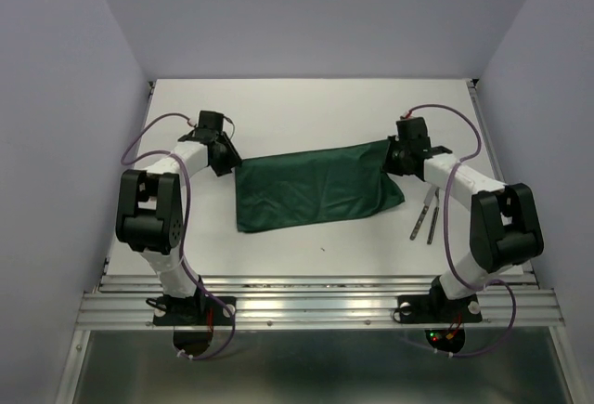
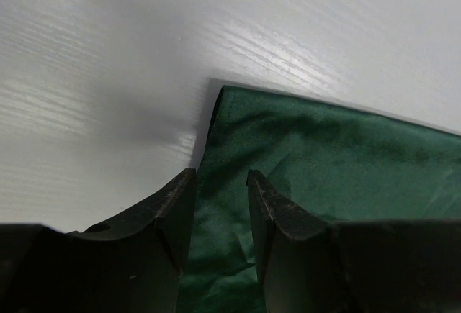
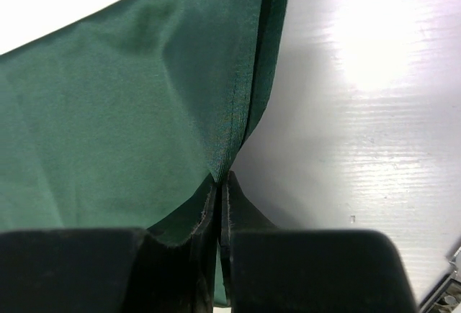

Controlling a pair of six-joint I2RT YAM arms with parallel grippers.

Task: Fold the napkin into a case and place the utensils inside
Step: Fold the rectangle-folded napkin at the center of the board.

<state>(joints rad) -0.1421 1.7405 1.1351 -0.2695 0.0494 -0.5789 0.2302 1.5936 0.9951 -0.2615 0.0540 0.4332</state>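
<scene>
white table [image 1: 306,107], pale lavender walls [image 1: 56,97]

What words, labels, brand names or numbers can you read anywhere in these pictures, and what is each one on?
None can be read.
The napkin, the fork and knife and the table carry no visible writing.
The small lights below the table's near edge are only coloured dots.

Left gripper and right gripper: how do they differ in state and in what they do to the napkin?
The left gripper has its jaws apart, green cloth showing in the gap; the right gripper is shut, pinching the napkin. The left one is at the napkin's left edge; the right one is at its right corner, where the cloth draws into a fold. Both have black fingers.
</scene>
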